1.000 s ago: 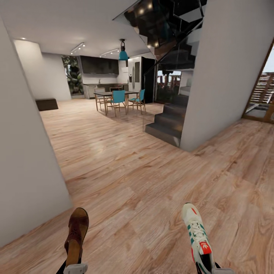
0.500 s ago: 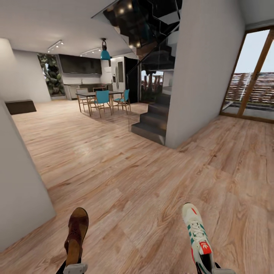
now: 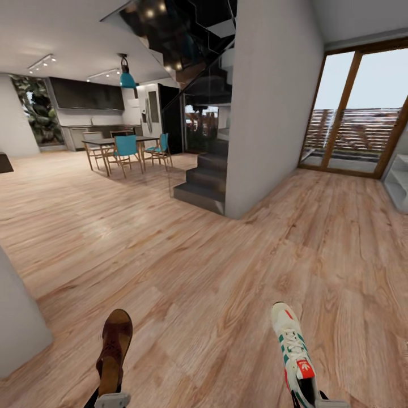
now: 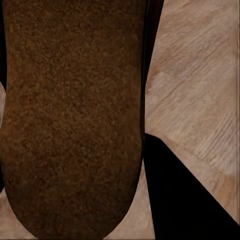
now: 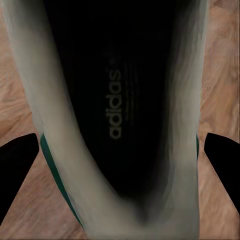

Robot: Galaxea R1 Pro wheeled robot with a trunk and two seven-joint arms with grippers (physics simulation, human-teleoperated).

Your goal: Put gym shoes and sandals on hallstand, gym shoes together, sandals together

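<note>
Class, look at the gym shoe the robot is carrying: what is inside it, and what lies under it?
Inside the gym shoe is a dark insole printed "adidas"; the toe end is too dark to see. Under it lies wood floor, mostly covered by the shoe.

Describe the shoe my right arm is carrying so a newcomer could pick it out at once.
Start at the wood-plank floor and drop to the head view's lower edge, where two shoes stick up, toes forward. Take the gym shoe on the right, held in the right tool. It is cream-white with laces, green stripes and a red tongue label, unlike the dark brown sandal on the left.
</note>
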